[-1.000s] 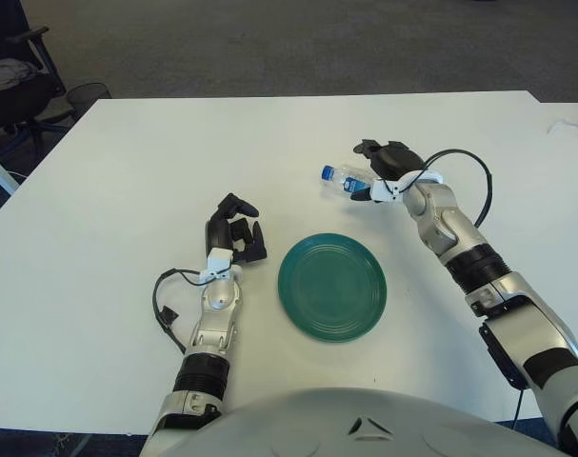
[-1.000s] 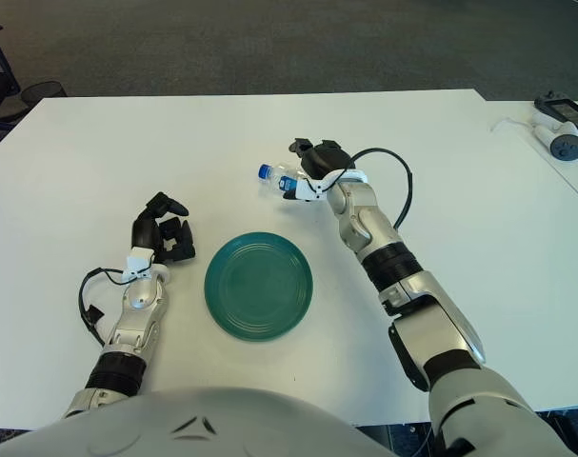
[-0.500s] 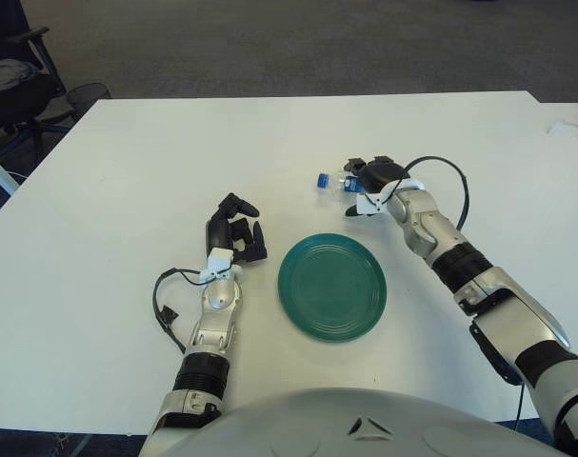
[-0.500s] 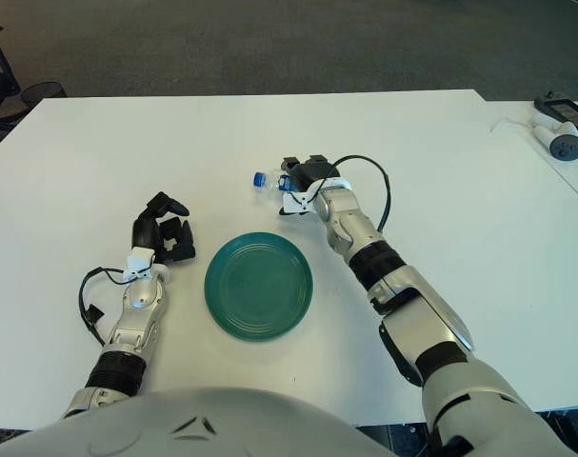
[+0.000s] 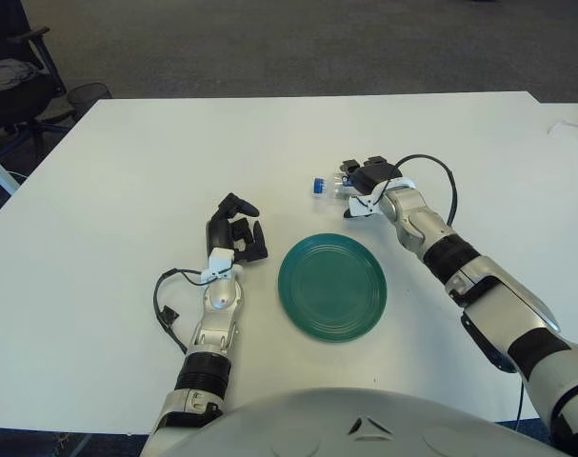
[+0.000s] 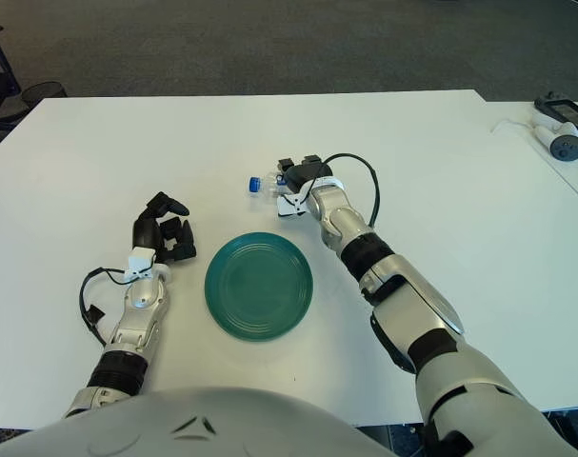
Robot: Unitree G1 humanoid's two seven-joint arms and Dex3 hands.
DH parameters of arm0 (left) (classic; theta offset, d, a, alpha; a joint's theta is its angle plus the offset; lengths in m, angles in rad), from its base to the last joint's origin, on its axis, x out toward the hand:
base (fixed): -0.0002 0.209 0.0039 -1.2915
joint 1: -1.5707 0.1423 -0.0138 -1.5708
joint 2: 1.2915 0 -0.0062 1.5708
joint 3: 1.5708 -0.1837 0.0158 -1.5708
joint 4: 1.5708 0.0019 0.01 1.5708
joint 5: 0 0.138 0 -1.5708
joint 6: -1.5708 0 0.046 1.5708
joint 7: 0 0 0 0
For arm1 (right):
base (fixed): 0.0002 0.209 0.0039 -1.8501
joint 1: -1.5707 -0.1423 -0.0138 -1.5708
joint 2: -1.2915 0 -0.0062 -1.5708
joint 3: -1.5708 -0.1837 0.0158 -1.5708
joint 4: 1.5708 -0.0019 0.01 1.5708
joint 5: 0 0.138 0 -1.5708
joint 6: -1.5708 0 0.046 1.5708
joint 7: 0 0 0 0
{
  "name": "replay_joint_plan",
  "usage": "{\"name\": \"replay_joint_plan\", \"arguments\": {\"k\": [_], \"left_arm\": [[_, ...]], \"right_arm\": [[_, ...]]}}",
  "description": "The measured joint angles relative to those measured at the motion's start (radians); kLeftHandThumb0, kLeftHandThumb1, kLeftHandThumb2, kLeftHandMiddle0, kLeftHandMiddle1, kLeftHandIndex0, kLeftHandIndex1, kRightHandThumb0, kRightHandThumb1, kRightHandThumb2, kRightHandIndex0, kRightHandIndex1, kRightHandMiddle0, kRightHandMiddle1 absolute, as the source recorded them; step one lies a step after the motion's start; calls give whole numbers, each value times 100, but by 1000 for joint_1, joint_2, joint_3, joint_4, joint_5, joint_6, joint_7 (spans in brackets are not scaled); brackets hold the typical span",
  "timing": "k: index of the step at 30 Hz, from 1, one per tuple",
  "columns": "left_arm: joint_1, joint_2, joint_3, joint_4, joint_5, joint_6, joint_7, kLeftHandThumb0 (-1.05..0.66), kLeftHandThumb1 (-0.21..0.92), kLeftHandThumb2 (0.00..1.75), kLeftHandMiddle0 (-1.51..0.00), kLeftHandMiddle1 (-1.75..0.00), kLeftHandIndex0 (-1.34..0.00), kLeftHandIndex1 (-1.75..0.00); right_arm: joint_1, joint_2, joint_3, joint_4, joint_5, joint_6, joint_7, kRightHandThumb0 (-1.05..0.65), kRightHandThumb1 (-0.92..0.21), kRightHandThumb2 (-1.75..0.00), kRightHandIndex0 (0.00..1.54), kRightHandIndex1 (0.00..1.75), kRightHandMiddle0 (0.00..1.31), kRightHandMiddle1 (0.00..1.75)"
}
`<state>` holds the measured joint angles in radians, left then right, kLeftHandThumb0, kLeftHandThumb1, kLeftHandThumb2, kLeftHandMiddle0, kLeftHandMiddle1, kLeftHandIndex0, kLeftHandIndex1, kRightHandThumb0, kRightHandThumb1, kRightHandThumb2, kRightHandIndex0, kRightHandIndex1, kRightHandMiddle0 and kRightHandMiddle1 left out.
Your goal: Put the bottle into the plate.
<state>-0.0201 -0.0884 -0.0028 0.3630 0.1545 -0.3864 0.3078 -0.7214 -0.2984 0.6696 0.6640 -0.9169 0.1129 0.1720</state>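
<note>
A small clear bottle (image 5: 330, 185) with a blue cap lies on its side between the open fingers of the robot's right hand (image 5: 366, 180), not yet gripped, the capped end pointing toward the table's left edge. Bottle and hand show just beyond the far rim of the green plate (image 5: 332, 287), a little to its right, over the middle of the white table (image 5: 127, 162); whether the bottle touches the tabletop cannot be told. The plate sits empty, nearer the table's front edge than its far one. The right arm reaches in from the table's front right corner, a black cable looping off its wrist. The left hand (image 5: 234, 232) shows just to the left of the plate, its dark fingers curled in and holding nothing, with a thin black cable (image 5: 164, 303) trailing beside its forearm. At the far right edge of the table lie a white cord (image 6: 517, 122) and a small grey device (image 6: 565, 145). A black office chair (image 5: 22, 81) stands on the grey carpet beyond the table's far left corner.
</note>
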Motion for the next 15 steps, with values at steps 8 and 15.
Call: {"name": "replay_joint_plan", "arguments": {"k": [8, 15], "left_arm": [[0, 0, -3, 3, 16, -8, 10, -60, 6, 164, -131, -175, -83, -175], [2, 0, -4, 4, 16, -8, 11, -59, 6, 163, -132, -175, -83, -175]], "right_arm": [[-15, 8, 27, 25, -11, 4, 0, -77, -92, -46, 3, 21, 0, 32], [-24, 10, 41, 39, -16, 3, -2, -77, -92, -46, 8, 23, 0, 39]]}}
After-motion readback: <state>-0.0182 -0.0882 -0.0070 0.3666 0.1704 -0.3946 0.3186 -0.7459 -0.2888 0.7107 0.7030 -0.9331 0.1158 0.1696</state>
